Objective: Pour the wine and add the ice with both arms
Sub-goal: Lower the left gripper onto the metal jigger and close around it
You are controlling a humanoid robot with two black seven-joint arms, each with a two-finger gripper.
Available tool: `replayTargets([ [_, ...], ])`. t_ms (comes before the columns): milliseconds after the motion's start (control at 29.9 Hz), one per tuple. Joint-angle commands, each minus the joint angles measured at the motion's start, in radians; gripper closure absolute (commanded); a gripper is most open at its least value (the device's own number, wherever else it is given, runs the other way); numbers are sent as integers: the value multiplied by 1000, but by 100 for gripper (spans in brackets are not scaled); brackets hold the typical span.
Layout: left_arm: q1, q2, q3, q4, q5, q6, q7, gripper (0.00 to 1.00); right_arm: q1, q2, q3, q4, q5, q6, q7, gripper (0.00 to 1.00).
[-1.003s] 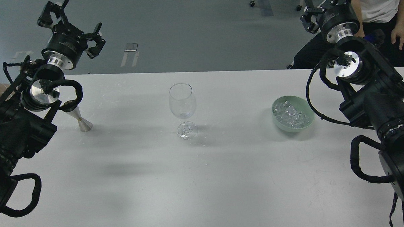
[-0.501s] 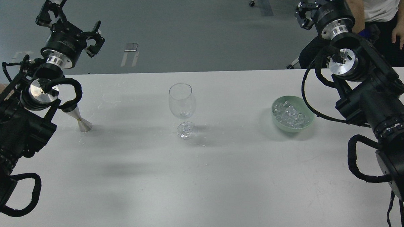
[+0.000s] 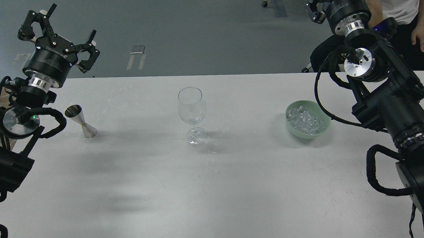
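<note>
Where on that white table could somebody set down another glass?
The whole near half of the table is bare. Also free: between jigger and wine glass, and between glass and the green bowl of ice. No spot looks crowded.

Colour: both my arms, left arm and right arm, are matte black.
Joints: polished silver rings and round silver end caps; the cap at the left edge of the frame carries a small green light.
Cables: thick black ribbed hoses loop beside each arm.
Left gripper: black claw fingers on a round black body with pale lettering, in the upper left of the frame.
Right gripper: black, cut off by the upper right frame edge.
Forearms: boxy black housings with ridged collars.
</note>
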Motion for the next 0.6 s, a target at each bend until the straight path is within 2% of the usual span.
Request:
replayTargets([
  [0,107,49,-51,-104,-86,14,14,2,-28,0,2,1,2,-2,1,0],
  [134,243,73,-124,-245,-119,85,18,2,-62,3,3,-1,2,-2,-1,0],
  [301,418,58,-186,-357,-121,105,8,2,-76,6,3,1,2,-2,1,0],
  [334,418,58,-186,-357,-121,105,8,2,-76,6,3,1,2,-2,1,0],
  [435,547,38,-227,-377,-119,103,16,4,-75,3,2,1,2,1,1,0],
  [568,650,32,-253,-377,-119,89,16,6,-78,3,0,1,2,1,1,0],
])
